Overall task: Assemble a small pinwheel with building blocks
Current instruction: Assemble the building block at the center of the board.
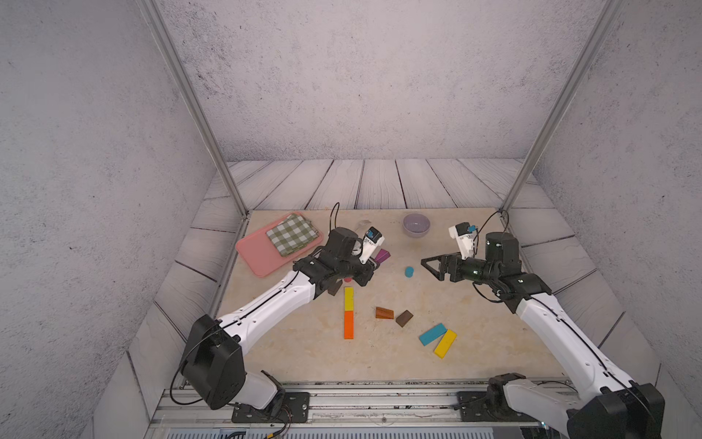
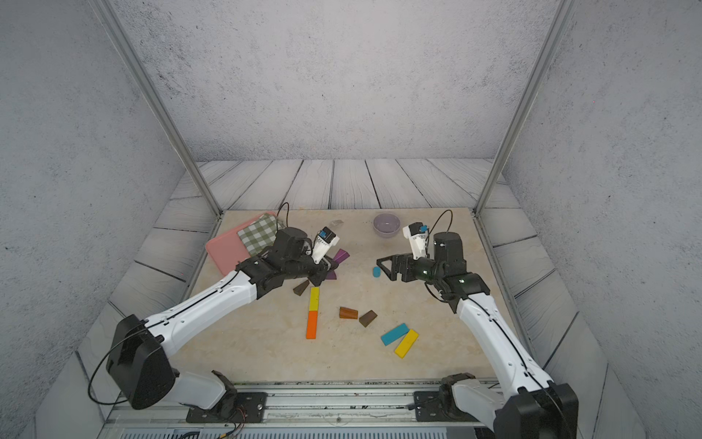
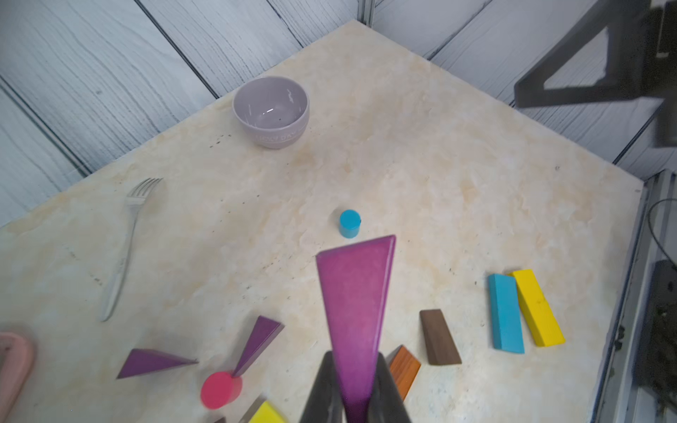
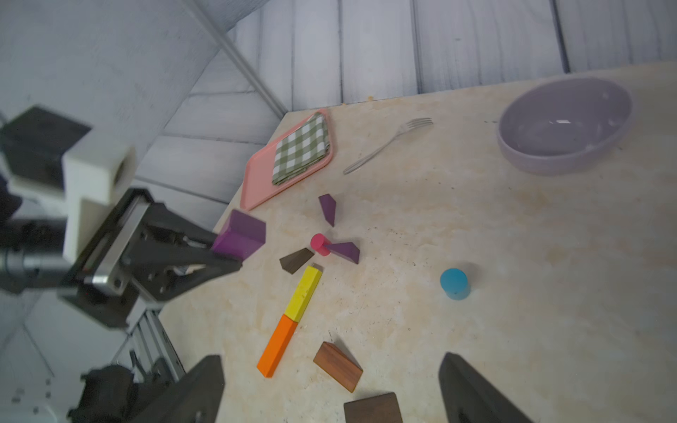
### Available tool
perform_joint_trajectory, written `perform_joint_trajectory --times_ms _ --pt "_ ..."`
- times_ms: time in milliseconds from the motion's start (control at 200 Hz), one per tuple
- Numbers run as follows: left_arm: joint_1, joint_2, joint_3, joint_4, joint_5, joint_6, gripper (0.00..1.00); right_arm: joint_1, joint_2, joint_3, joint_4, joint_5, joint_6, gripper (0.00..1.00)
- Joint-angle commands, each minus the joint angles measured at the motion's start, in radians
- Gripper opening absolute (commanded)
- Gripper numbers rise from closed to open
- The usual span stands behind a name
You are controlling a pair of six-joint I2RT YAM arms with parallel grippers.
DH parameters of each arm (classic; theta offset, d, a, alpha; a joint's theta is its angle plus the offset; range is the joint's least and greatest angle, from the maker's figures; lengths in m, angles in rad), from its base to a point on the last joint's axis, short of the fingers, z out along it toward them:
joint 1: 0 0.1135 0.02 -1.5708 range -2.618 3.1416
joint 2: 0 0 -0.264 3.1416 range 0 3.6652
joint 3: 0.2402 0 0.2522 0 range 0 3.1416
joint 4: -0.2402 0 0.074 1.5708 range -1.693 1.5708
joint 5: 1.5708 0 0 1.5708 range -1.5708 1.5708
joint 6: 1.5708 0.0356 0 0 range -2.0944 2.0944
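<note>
Purple wedge (image 3: 357, 311) is in the air left of the bench (image 1: 304, 353) centre, over the half-built pinwheel. Left end effector (image 3: 355, 357) is clenched on its narrow end, and the broad end juts forward. Judged: small painted wood, so light, rigid and not fragile. The glossy paint is probably slick, and a pinch on the sloping faces would tend to squeeze it out, so the flat parallel sides are the place to hold. The present hold at the thin tip gives little pad contact, and the piece may pivot on touchdown. Below it, pink cylinder (image 4: 319, 243) stands as the hub. Second purple wedge (image 4: 344, 252) has its tip touching the hub; third purple wedge (image 4: 328, 208) points at it from just beside. Dark brown wedge (image 4: 296, 259) lies close on the other side. Yellow bar (image 4: 304, 293) and orange bar (image 4: 277, 346) lie end to end, running toward the near edge as a stem. All of these are light enough that a nudge would likely scatter them. Loose stock: blue cylinder (image 1: 409, 271) mid-bench, two brown wedges (image 1: 384, 313) nearer the front edge, and blue bar (image 1: 433, 334) against a second yellow bar (image 1: 445, 343) toward the near right corner. Right end effector (image 1: 431, 266) is released, with jaws wide and empty, near the blue cylinder. Fork (image 4: 388, 144) and lilac bowl (image 1: 416, 225) are by the far edge. Pink tray (image 1: 258, 258) with a checked cloth (image 1: 292, 233) is at the far left corner.
</note>
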Motion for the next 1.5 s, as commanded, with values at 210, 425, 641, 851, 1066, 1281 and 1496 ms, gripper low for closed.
perform_joint_trajectory --times_ms 210,425,641,851,1066,1281,1496 --pt "0.017 0.056 0.088 -0.226 0.168 0.253 0.00 0.090 -0.003 0.053 -0.179 -0.105 -0.689 0.99" --pt "0.017 0.043 0.058 -0.212 0.237 0.266 0.00 0.112 -0.135 -0.076 -0.013 -0.191 -0.730 0.99" --pt "0.019 0.048 0.061 -0.208 0.297 0.265 0.00 0.158 -0.117 0.000 -0.272 -0.101 -0.876 0.95" --pt "0.017 0.048 0.030 -0.173 0.375 0.223 0.00 0.187 -0.099 -0.032 -0.210 -0.058 -0.811 0.93" --pt "0.014 0.047 0.014 -0.159 0.405 0.212 0.00 0.192 -0.110 -0.079 -0.151 -0.043 -0.741 0.86" --pt "-0.015 0.055 0.018 -0.193 0.405 0.225 0.00 0.192 -0.101 -0.138 -0.017 -0.060 -0.674 0.82" --pt "-0.024 0.056 0.028 -0.209 0.417 0.235 0.00 0.192 -0.040 -0.160 0.094 -0.104 -0.637 0.81"
